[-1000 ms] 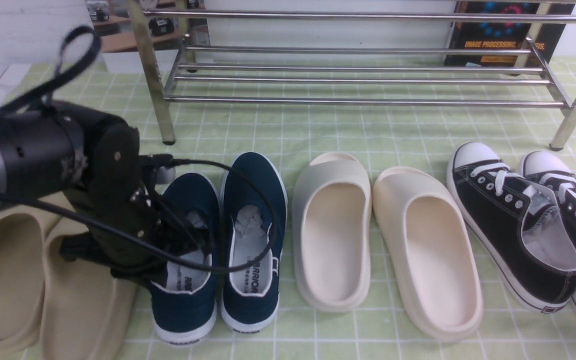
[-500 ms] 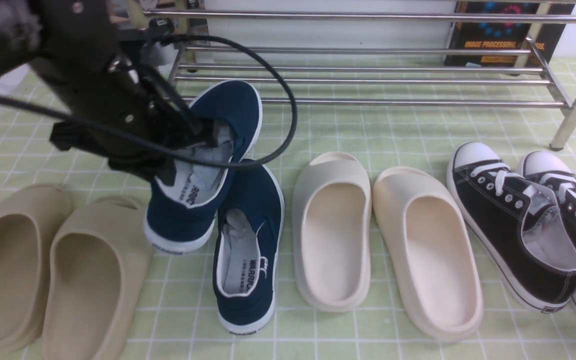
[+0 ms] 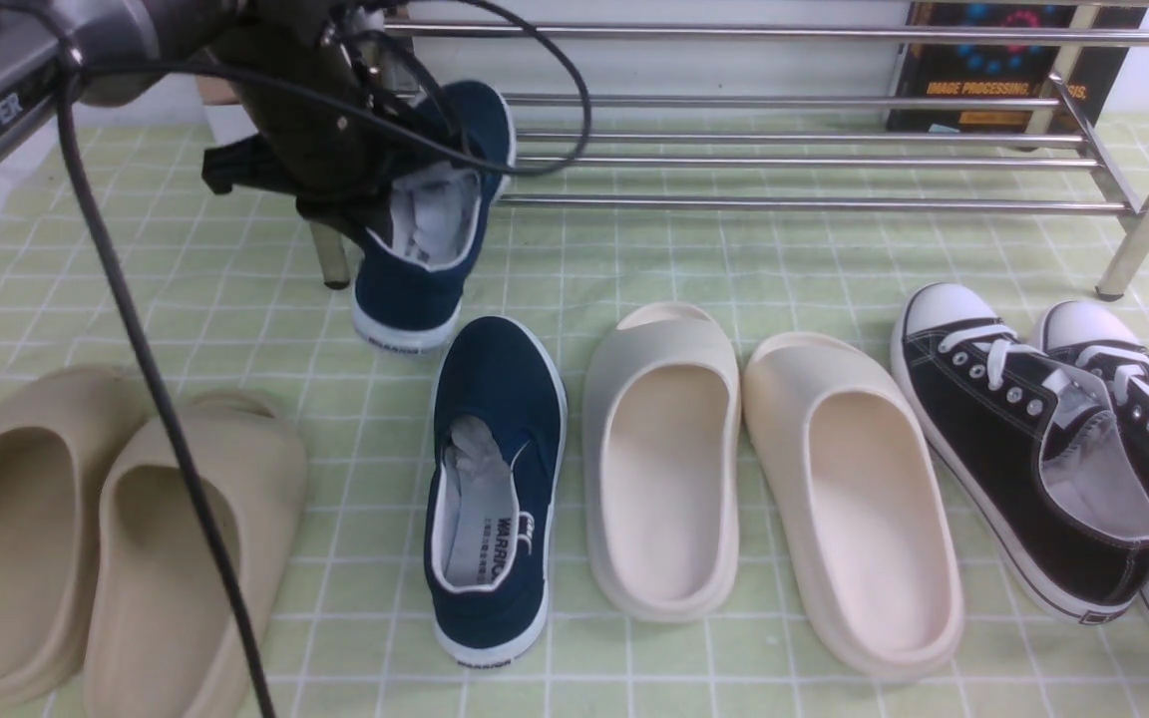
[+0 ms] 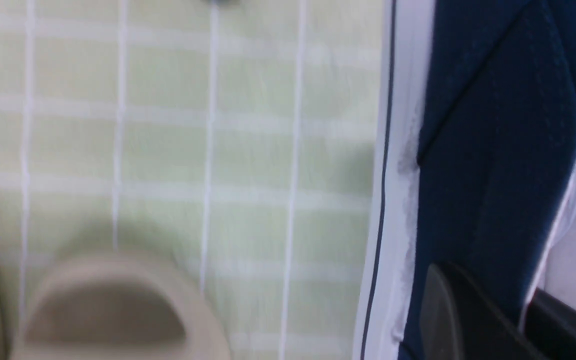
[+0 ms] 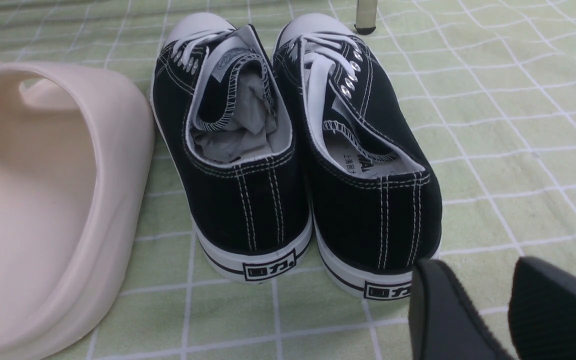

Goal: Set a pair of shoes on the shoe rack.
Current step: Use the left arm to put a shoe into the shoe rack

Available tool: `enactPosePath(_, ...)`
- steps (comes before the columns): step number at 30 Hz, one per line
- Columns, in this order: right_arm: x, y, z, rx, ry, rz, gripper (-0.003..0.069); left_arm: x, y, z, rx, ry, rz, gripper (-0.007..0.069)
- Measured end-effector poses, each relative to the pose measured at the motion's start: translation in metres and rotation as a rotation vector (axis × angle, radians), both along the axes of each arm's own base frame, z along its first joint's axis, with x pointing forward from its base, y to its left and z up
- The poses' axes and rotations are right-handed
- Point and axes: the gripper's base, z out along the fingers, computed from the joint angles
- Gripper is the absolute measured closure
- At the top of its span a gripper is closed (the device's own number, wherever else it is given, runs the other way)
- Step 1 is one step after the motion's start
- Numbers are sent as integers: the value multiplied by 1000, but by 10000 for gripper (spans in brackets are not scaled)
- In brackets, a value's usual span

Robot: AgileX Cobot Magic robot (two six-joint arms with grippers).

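One navy slip-on shoe (image 3: 423, 267) hangs in the air, heel down and toe up, in front of the left end of the chrome shoe rack (image 3: 784, 204). My left gripper (image 3: 397, 184) is shut on its side wall. In the left wrist view one black finger (image 4: 455, 310) lies on the outside of the navy canvas (image 4: 493, 150) and the other sits inside the shoe. The second navy shoe (image 3: 495, 479) lies on the green checked cloth, toe toward the rack. My right gripper (image 5: 488, 305) shows only in the right wrist view, open, low over the cloth behind the black sneakers.
Two beige slides (image 3: 86, 538) lie at the near left and two cream slides (image 3: 754, 469) in the middle. Black lace-up sneakers (image 3: 1043, 449) sit at the right. The rack's left front leg (image 3: 330, 254) stands beside the hanging shoe. A dark poster (image 3: 993, 70) leans behind the rack.
My left arm has lifted one navy shoe off the cloth and carried it up and forward to the rack's left end. The other navy shoe turned slightly when its mate left.
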Motion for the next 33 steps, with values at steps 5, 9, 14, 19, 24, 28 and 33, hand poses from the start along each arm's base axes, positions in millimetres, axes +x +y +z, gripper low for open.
enactPosePath(5, 0, 0, 0, 0, 0, 0, 414, 27, -1, -5, -13, -54, 2, 607)
enactPosePath(9, 0, 0, 0, 0, 0, 0, 414, 42, -8, -17, -33, -55, -8, 607)
enactPosePath(14, 0, 0, 0, 0, 0, 0, 414, 54, -11, -24, -39, -89, -11, 607)
enactPosePath(19, 0, 0, 0, 0, 0, 0, 414, 60, -12, -19, -55, -159, -10, 607)
enactPosePath(24, 0, 0, 0, 0, 0, 0, 414, 64, -13, -19, -66, -202, -9, 607)
enactPosePath(28, 0, 0, 0, 0, 0, 0, 414, 69, -14, -25, -68, -217, -8, 607)
enactPosePath(33, 0, 0, 0, 0, 0, 0, 414, 71, -14, -30, -58, -221, -9, 607)
